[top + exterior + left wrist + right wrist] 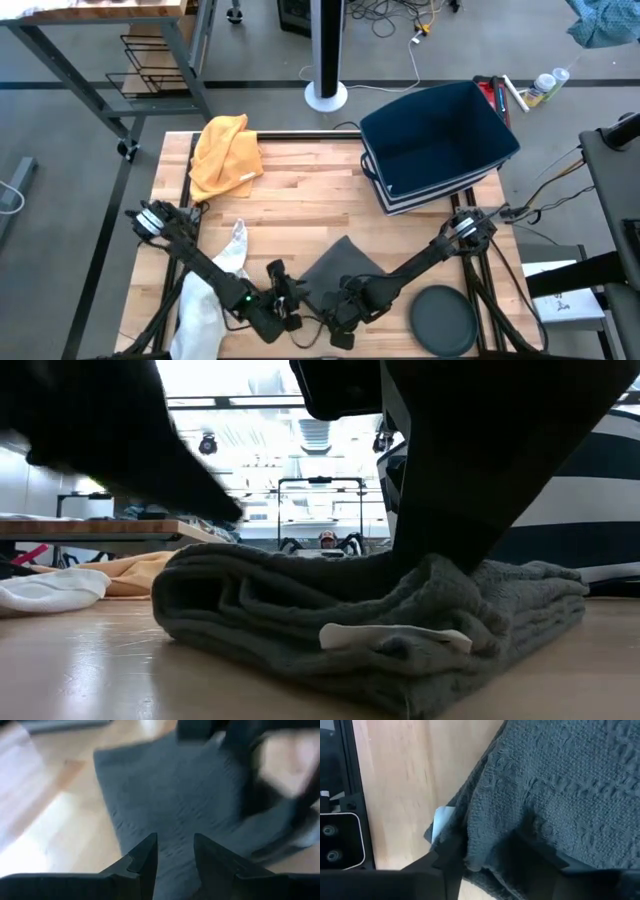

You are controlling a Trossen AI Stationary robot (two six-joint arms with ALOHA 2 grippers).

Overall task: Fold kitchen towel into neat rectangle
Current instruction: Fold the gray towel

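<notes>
Dark grey kitchen towel [340, 268] lies folded near the front edge of the pale wooden table [300, 190] — coarse waffle-like weave, thick soft layers stacked at the fold, small white tag [395, 636] sticking out, no readable print. Right gripper [487, 857] sits on the towel's edge, its fingers parted with a fold of cloth between them; grip or release — cannot tell. Left gripper [175, 857] hovers just beside the towel, fingers apart, grasping nothing. Around it: crumpled orange cloth [225, 155], limp white cloth [210, 295], dark blue rectangular bin [437, 140], round dark plate [443, 320].
</notes>
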